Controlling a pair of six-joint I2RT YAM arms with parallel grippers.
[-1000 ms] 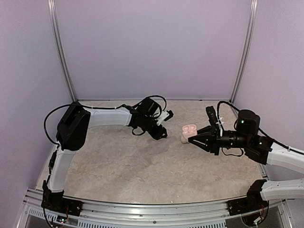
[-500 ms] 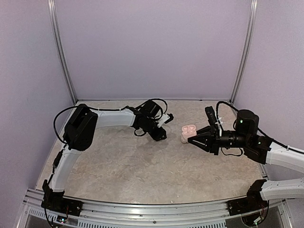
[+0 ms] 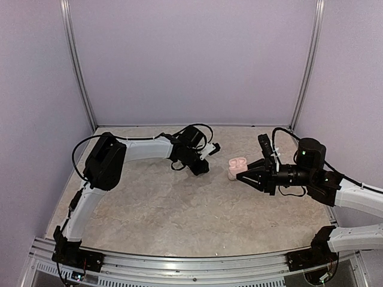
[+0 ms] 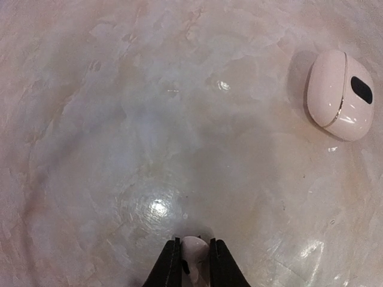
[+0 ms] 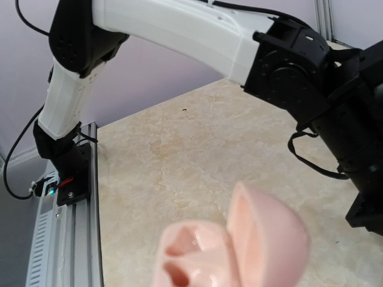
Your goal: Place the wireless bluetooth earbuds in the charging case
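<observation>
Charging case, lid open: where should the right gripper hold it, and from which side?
Pinch the charging case low on its body, below the hinge, with the right gripper coming in level from the right. The lid stands open and both wells face up, so a grip from above would likely block them.

Bare tabletop separates left pincer from charging case

White links; black joints; looping black cables

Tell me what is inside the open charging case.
Two wells show inside the charging case, both looking empty. Blur and the frame edge hide their bottoms.
</observation>
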